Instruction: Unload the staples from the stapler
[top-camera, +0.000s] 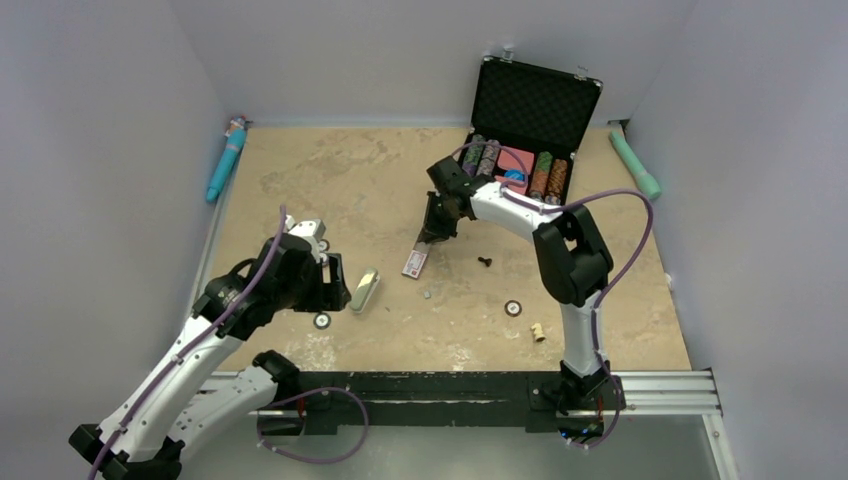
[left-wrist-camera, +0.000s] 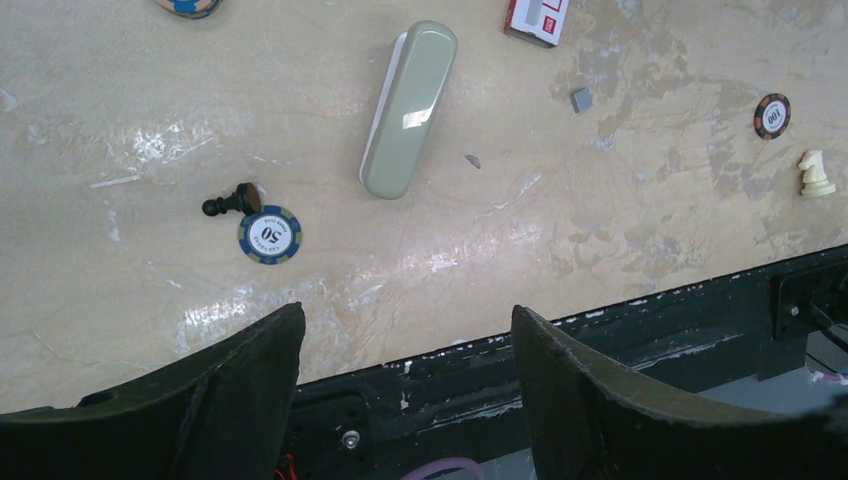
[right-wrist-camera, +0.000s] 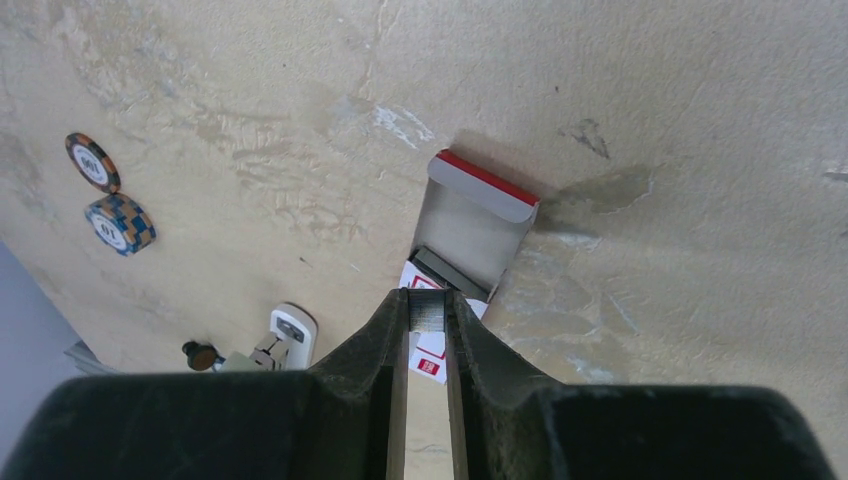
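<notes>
My right gripper (right-wrist-camera: 428, 300) (top-camera: 430, 235) is shut on the staples (right-wrist-camera: 428, 314), a short ribbed grey strip pinched between its fingertips. It hovers just over a small open box (right-wrist-camera: 470, 220) (top-camera: 415, 263) with a red-and-white label. The stapler (right-wrist-camera: 285, 335) lies at the lower left of the right wrist view, pale with a grey metal inner part. My gripper body hides most of it, but I can make it out in the top view. My left gripper (left-wrist-camera: 408, 312) (top-camera: 340, 285) is open and empty near the table's front edge.
The shiny olive oblong stapler (left-wrist-camera: 408, 110) (top-camera: 365, 290) lies ahead of my left gripper. Around it are a blue chip (left-wrist-camera: 270, 235), a black pawn (left-wrist-camera: 230, 203), a grey bit (left-wrist-camera: 581, 99) and a white knight (left-wrist-camera: 815, 175). An open black case (top-camera: 530, 110) stands at the back right.
</notes>
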